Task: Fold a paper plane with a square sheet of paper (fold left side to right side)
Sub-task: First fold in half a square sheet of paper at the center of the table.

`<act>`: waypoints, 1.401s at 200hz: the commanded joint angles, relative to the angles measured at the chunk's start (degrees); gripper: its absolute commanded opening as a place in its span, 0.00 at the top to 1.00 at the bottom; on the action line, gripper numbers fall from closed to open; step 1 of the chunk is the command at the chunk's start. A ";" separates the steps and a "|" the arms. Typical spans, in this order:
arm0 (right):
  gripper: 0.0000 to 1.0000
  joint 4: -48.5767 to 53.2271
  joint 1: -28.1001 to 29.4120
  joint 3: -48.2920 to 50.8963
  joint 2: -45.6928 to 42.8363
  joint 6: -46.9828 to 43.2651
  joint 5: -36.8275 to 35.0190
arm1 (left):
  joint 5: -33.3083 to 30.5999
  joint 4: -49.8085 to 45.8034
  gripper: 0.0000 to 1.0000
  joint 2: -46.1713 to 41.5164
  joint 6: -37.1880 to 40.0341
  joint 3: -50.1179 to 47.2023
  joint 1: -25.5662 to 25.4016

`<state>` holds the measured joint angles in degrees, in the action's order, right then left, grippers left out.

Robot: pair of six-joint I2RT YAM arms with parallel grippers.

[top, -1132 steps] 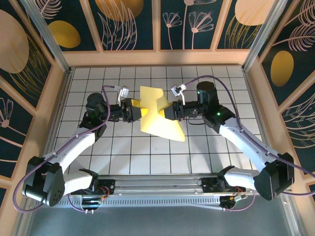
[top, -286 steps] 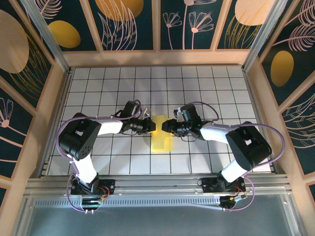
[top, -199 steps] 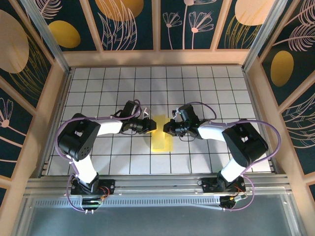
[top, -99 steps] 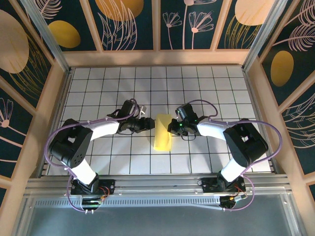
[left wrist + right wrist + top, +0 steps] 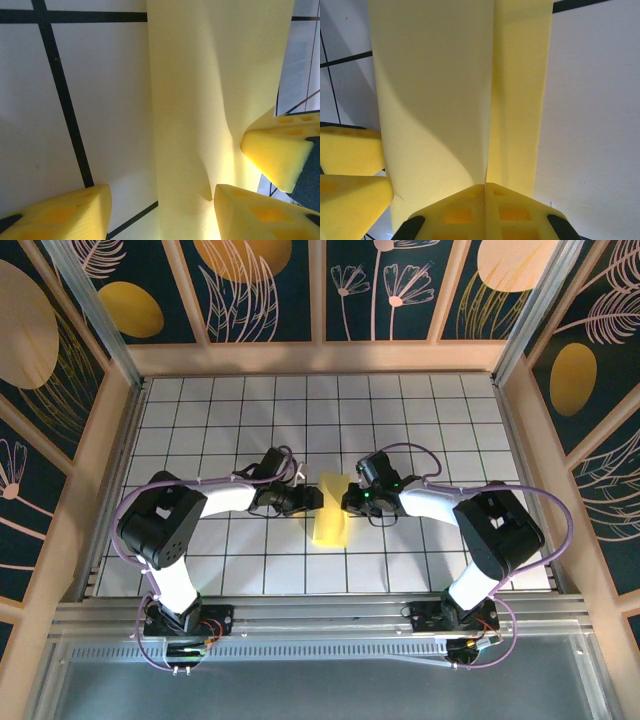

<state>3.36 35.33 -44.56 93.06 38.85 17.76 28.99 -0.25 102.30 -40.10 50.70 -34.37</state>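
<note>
Top external view: the yellow paper (image 5: 331, 512) lies folded at the middle of the worktop (image 5: 200, 420), far from every edge, with open grid all round. The left gripper (image 5: 312, 499) has its jaws released at the paper's left side. The right gripper (image 5: 348, 502) has its jaws clenched against the right edge, any pinch hidden.

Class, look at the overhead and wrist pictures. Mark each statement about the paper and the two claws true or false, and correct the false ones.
1. The folded yellow paper lies on the grid table between the left claw and the right claw. True.
2. The left claw is clamped shut. False: its fingers stand apart.
3. The right claw is shut on the paper's crease. True.
4. The paper is a flat, unfolded square. False: it is a narrow strip with a lengthwise crease.
</note>
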 commanded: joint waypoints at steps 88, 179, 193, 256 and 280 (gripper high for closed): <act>1.00 1.66 0.62 -1.33 0.84 -1.41 -2.20 | -6.13 -8.47 0.53 5.99 3.24 7.35 -4.38; 0.71 4.60 0.10 -1.79 -4.38 -1.80 -5.71 | -8.78 -10.64 0.56 7.91 2.96 8.76 -5.69; 0.66 6.04 -0.48 -1.41 -6.28 -2.04 -7.20 | -8.95 -10.82 0.56 8.21 2.98 8.98 -5.96; 0.61 8.68 -3.67 2.48 -12.99 -3.08 -10.02 | -10.83 -12.53 0.56 9.39 3.95 9.77 -6.32; 0.61 8.98 -6.10 3.44 -14.12 -3.43 -10.11 | -11.41 -12.87 0.57 9.35 4.19 9.87 -6.32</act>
<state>10.22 30.70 -42.74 80.73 36.56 9.47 18.31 -14.72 106.80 -37.39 60.97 -38.72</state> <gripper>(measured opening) 0.389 0.433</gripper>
